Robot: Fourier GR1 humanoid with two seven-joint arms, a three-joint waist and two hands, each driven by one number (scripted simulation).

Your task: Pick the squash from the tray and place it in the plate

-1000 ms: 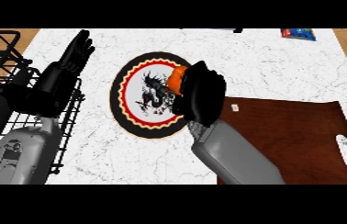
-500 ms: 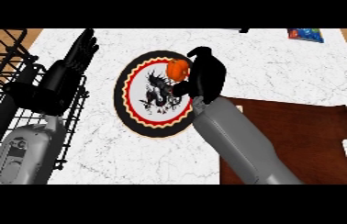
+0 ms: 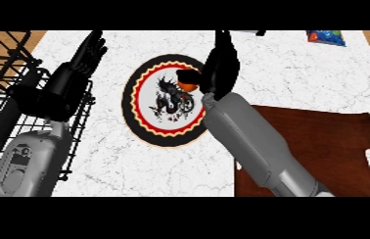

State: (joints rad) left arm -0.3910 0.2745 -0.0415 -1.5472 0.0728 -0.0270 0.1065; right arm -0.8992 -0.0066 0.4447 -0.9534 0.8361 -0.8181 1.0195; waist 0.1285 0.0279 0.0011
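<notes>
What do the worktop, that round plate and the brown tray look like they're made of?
Counter: looks like white marble or a marble-look laminate, going by the grey veins. Plate: probably glazed ceramic, with a black rim, red-and-yellow band and printed dark figure. Tray: seems matt dark wood; reddish brown, faint darker grain visible.

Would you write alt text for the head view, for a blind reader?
The right hand has the orange squash against it over the plate; the left hand rests open above a wire rack at left.
</notes>
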